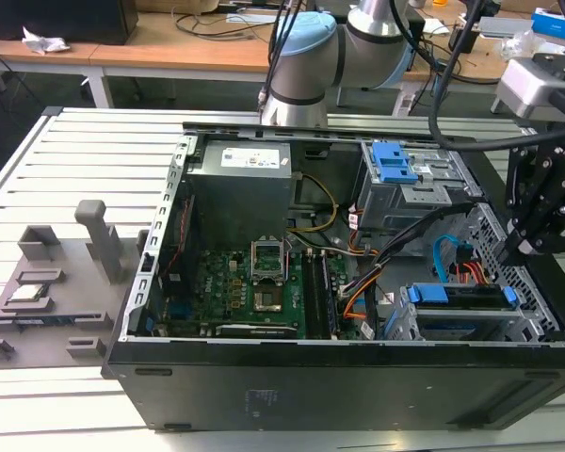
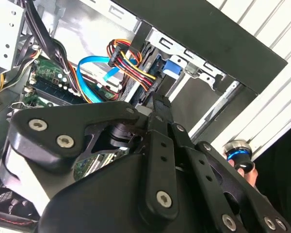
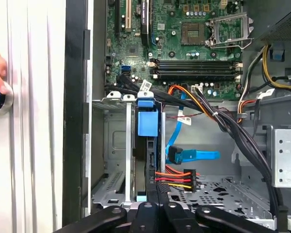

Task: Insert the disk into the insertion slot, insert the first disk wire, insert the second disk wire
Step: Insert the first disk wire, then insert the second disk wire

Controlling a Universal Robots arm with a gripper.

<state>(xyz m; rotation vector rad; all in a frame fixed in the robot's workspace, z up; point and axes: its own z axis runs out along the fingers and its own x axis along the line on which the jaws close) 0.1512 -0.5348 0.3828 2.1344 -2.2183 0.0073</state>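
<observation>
- While the black open-sided desktop computer case lies flat on the pale slatted metal table, the work sits at its front corner, on the exterior view's right.
- The insertion slot, a silver perforated sheet-metal cage, occupies that corner and already holds the disk.
- The black multi-link gripper hangs just above the cage. Its fingers are drawn together to a narrow point, with nothing visible between them.
- The disk, a flat silver hard drive in a bright blue plastic carrier frame, stands edge-on in the bay, right in front of the fingertips. It looks seated, though I cannot tell whether it is fully home.
- The flat blue data wire hangs loose beside the disk, apparently not plugged in.
- The red, yellow and black power wire bundle ends in a black plug near the fingertips. It looks plugged into the disk.
- Risks, as I judge them: the closed tips could snag a loose wire and drag it, or press the carrier off-square so it binds in the cage. A plug gripped crooked might bend at its socket.
</observation>
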